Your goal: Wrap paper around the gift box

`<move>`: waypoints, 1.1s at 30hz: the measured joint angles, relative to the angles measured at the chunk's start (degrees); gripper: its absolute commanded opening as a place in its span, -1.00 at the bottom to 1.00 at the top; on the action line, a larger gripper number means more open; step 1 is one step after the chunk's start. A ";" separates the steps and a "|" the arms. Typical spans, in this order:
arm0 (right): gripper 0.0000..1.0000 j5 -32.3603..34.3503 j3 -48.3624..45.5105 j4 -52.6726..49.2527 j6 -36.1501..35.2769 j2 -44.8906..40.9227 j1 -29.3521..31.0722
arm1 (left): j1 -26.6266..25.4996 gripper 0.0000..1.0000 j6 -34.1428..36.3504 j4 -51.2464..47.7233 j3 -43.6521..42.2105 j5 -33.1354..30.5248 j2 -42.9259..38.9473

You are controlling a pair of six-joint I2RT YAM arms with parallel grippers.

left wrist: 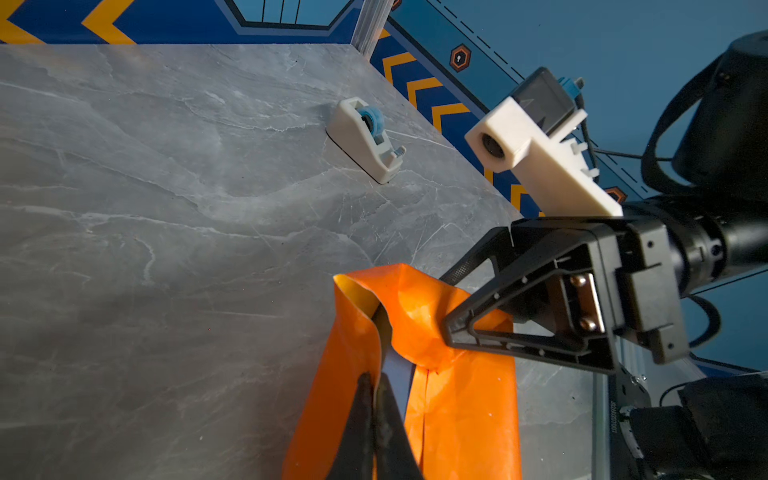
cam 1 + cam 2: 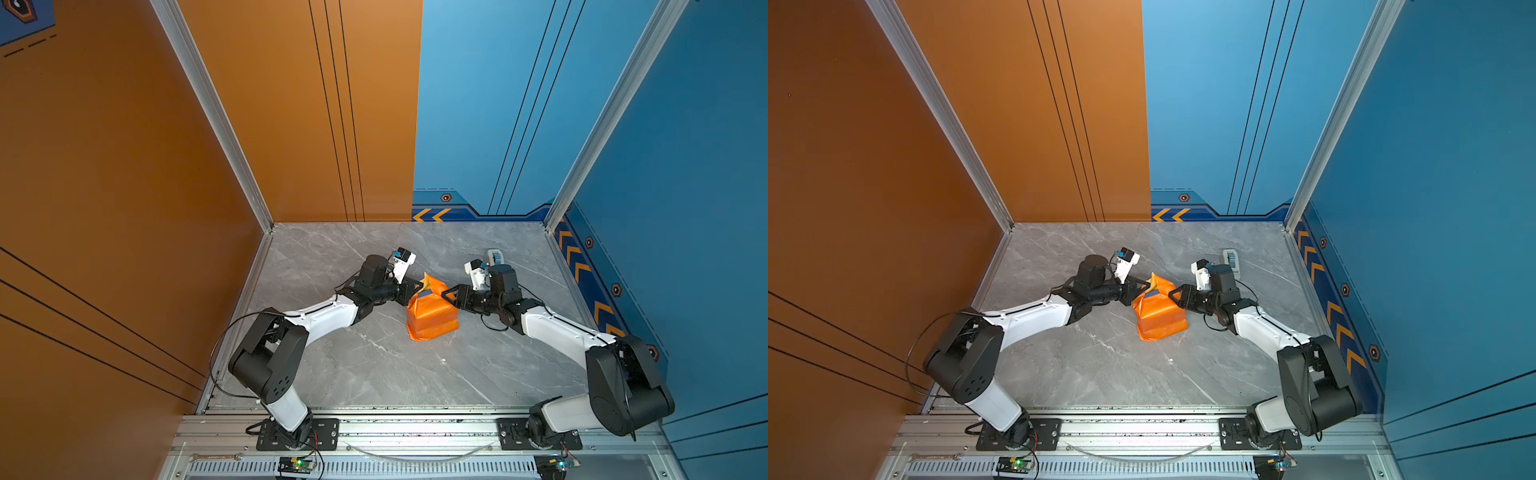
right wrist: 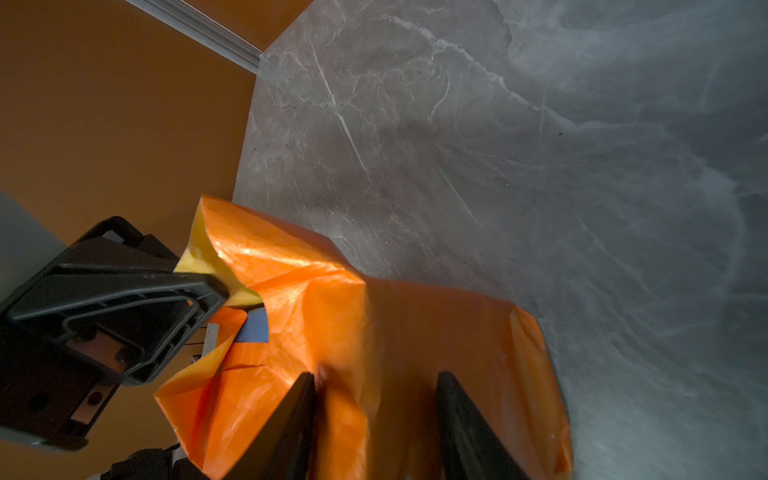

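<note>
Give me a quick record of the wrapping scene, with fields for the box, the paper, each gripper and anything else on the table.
gift box: almost covered; only a blue patch shows through a gap
paper: orange side out, folded around the gift box, one flap raised
left gripper: shut on the raised flap
right gripper: jaws apart, against the wrapped side; no clear grip
tape dispenser: upright, apart from the paper
table: grey marble

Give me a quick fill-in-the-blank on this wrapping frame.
The paper shows its ___ face outward.
The left gripper is ___ on a paper flap.
A gap in the wrapping exposes the gift box, coloured ___.
The tape dispenser stands nearer the ___ arm.
Missing: orange; shut; blue; right.
</note>
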 measured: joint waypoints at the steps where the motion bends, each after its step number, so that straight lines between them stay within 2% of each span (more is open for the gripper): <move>1: 0.02 0.00 0.15 -0.35 0.02 0.04 -0.02 | -0.39 -1.00 0.59 -0.04 -0.46 -0.46 -0.46; 6: 0.02 0.52 1.01 -2.21 0.07 0.07 0.37 | -3.19 -1.00 5.51 -1.51 -2.19 -4.83 -3.15; 14: 0.03 1.07 1.55 -2.91 0.20 0.22 0.55 | -10.86 -1.00 18.56 -8.39 -2.49 -16.31 -5.92; 20: 0.17 1.09 1.57 -2.95 1.29 0.22 0.61 | -14.97 -1.00 27.32 -12.22 -1.16 -24.41 -6.10; 28: 0.56 2.03 -1.77 -4.92 7.34 -4.13 -1.05 | -18.29 -1.00 33.90 -14.80 0.04 -27.10 -6.10; 33: 0.63 5.66 -4.13 -11.93 13.03 -14.05 -3.63 | -18.80 -1.00 35.60 -15.13 0.09 -27.71 -6.10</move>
